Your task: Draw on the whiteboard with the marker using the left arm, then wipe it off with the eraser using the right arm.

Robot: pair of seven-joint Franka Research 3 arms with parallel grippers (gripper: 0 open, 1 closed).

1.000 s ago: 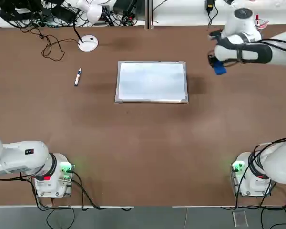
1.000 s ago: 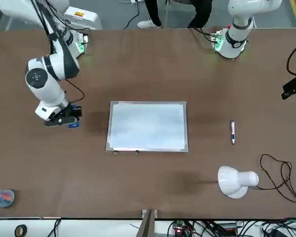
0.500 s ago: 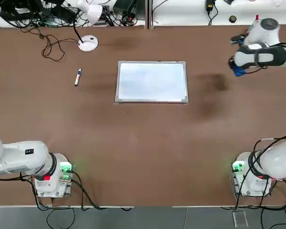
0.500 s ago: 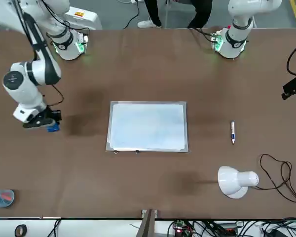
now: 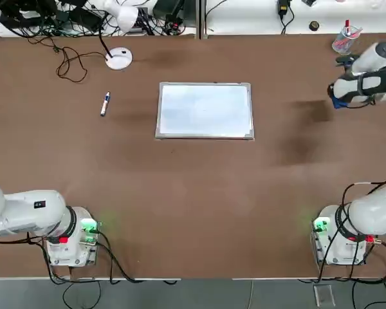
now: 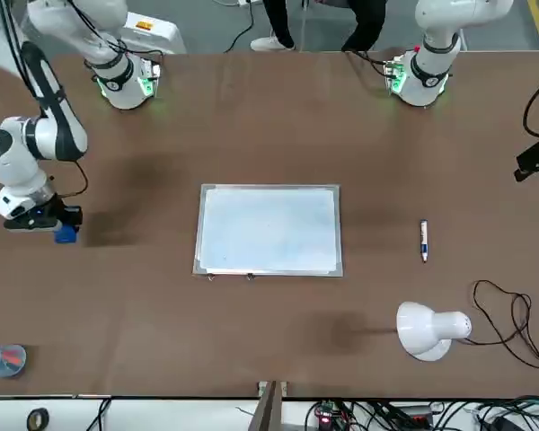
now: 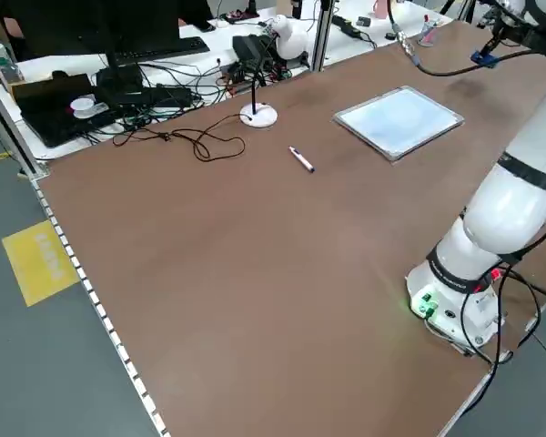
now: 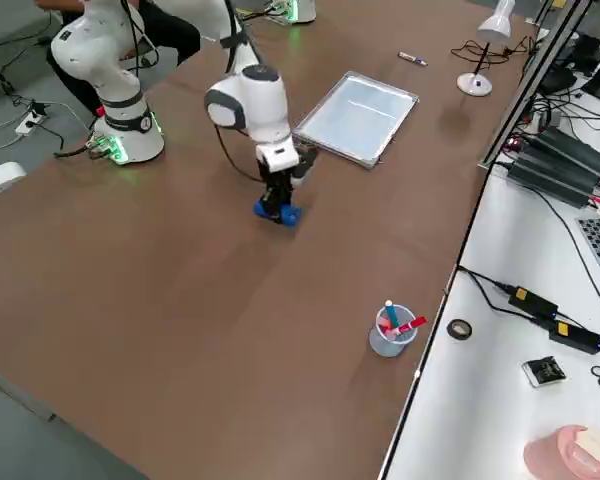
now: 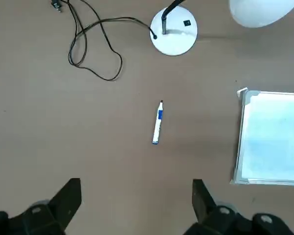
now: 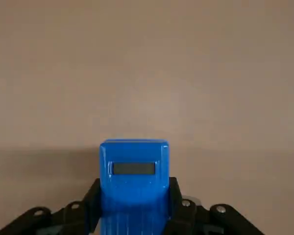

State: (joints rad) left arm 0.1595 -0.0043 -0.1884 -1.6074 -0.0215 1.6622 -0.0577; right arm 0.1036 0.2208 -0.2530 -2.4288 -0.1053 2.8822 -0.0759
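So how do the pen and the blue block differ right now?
The marker is slim and mostly white; the eraser is chunky and blue. The marker lies loose on the table, while the eraser is gripped in the right hand. Both have some blue on them.

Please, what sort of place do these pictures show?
Probably a robotics lab: two robot arms are mounted at one large table, tangled cables lie about, and a keyboard is on a desk behind.

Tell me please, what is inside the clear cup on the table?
Inside the cup are red pens and one blue pen; their lower ends are hard to see.
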